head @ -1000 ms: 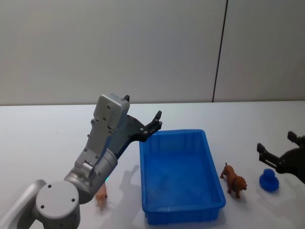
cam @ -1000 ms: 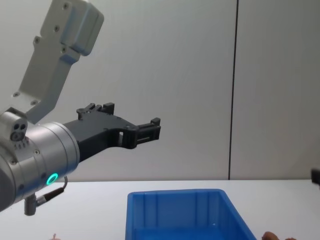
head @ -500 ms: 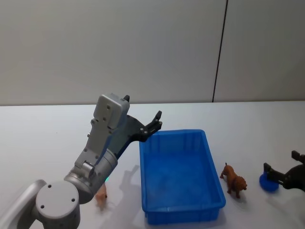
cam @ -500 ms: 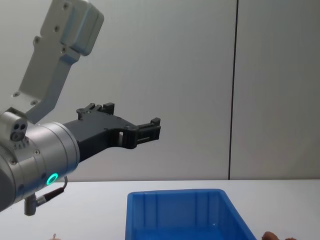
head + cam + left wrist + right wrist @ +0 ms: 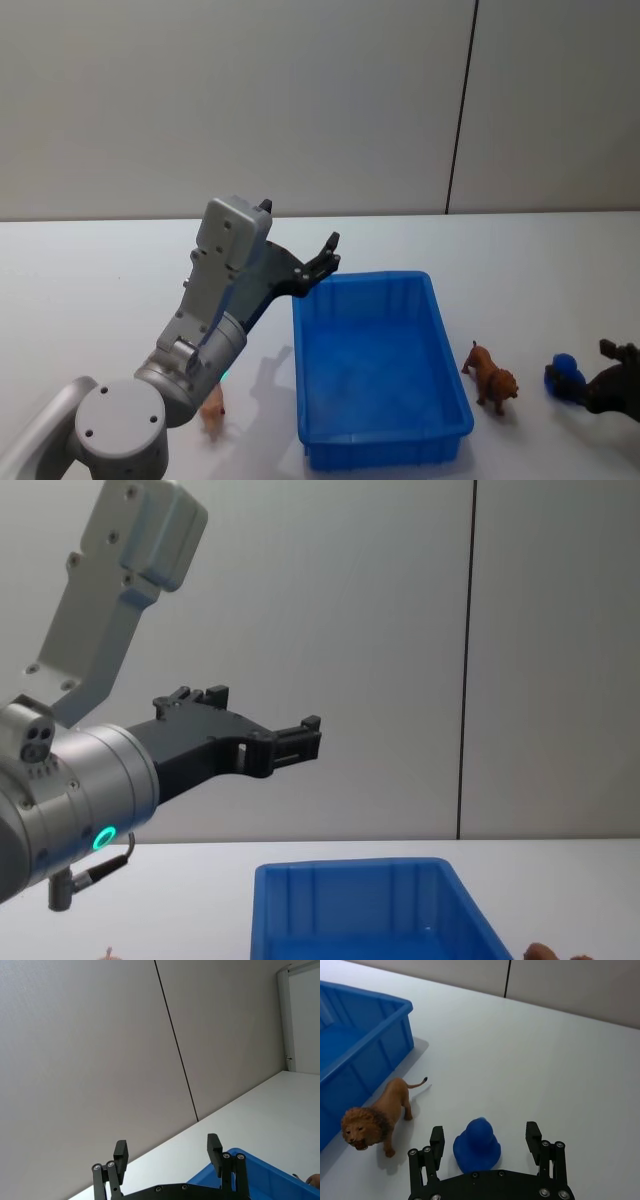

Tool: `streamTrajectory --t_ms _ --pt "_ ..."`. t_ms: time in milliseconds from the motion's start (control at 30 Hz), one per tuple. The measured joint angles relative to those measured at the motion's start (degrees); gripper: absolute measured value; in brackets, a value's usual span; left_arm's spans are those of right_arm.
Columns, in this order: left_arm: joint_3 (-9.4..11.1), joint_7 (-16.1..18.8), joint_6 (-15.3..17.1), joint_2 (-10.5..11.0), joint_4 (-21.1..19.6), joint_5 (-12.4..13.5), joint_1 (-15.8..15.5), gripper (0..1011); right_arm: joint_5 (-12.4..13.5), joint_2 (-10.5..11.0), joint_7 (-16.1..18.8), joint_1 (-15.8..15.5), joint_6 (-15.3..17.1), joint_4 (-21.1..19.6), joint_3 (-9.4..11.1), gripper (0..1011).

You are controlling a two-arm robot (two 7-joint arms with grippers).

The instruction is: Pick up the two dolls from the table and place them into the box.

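The reddish-brown lion doll (image 5: 490,378) (image 5: 377,1120) stands on the white table (image 5: 100,280) just right of the blue box (image 5: 385,450) (image 5: 365,1035). The pale peach-pink doll (image 5: 212,410) lies left of the box, partly hidden behind my left arm. My left gripper (image 5: 325,258) (image 5: 300,740) (image 5: 167,1152) is open and empty, held high over the box's far left corner. My right gripper (image 5: 598,380) (image 5: 485,1140) is open and low at the table, right of the lion, with one finger on each side of a blue toy duck (image 5: 476,1146) (image 5: 565,375).
The box (image 5: 350,890) holds nothing that I can see. Bare tabletop (image 5: 545,1060) stretches beyond the duck and to the far left. A grey wall with a dark vertical seam (image 5: 460,110) rises behind the table.
My right gripper has come down and toward the lower right, from above the blue duck to straddling it at table level. The left arm, the dolls and the box have not moved.
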Motion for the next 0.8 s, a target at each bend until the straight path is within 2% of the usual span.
streamTrajectory --t_ms 567,700,767,800 --pt "0.00 0.00 0.00 0.00 0.00 0.00 0.00 1001 -1.05 -0.71 2.49 2.17 2.66 3.59 -0.85 1001" --pt "0.00 0.00 0.00 0.00 0.00 0.00 0.00 1001 -1.17 -0.82 2.81 2.53 2.99 4.14 -0.95 943" --pt "0.00 0.00 0.00 0.00 0.00 0.00 0.00 1001 -1.25 -0.90 3.05 2.81 3.22 4.54 -1.05 847" --pt "0.00 0.00 0.00 0.00 0.00 0.00 0.00 1001 -1.26 -0.91 3.09 2.85 3.26 4.60 -1.06 847"
